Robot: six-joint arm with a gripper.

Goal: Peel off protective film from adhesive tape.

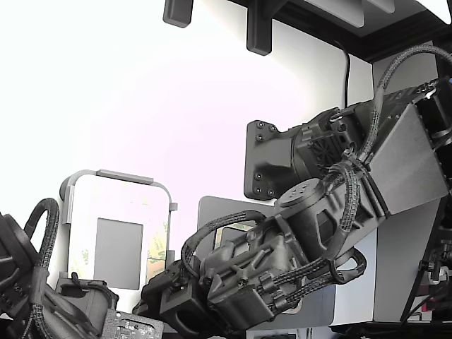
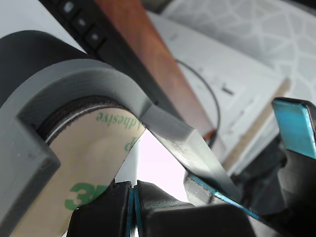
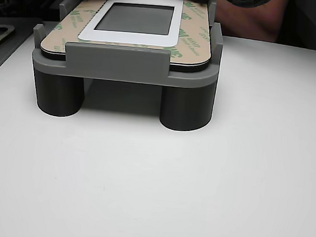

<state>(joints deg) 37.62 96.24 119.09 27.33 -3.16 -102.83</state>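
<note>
In the wrist view my gripper [image 2: 134, 195] is shut: its two black fingers with blue pads are pressed together on a pale lifted edge of the protective film [image 2: 89, 163], a glossy tan liner with green print, just inside the grey fixture's rim [image 2: 98, 79]. The other view shows the white panel [image 3: 134, 38] with a dark window lying in the grey fixture [image 3: 116, 61], green-printed liner [image 3: 194, 31] along its sides. The adhesive tape under the liner does not show. In the exterior view the arm [image 1: 296, 240] reaches down beside the fixture [image 1: 120, 176]; its fingertips are hidden.
The fixture stands on round legs [image 3: 187, 107] on a white table [image 3: 196, 197]. A second black finger with a blue pad [image 2: 294, 123] sits close by in the wrist view. A second cable-wrapped arm [image 1: 42, 296] is at the exterior view's lower left.
</note>
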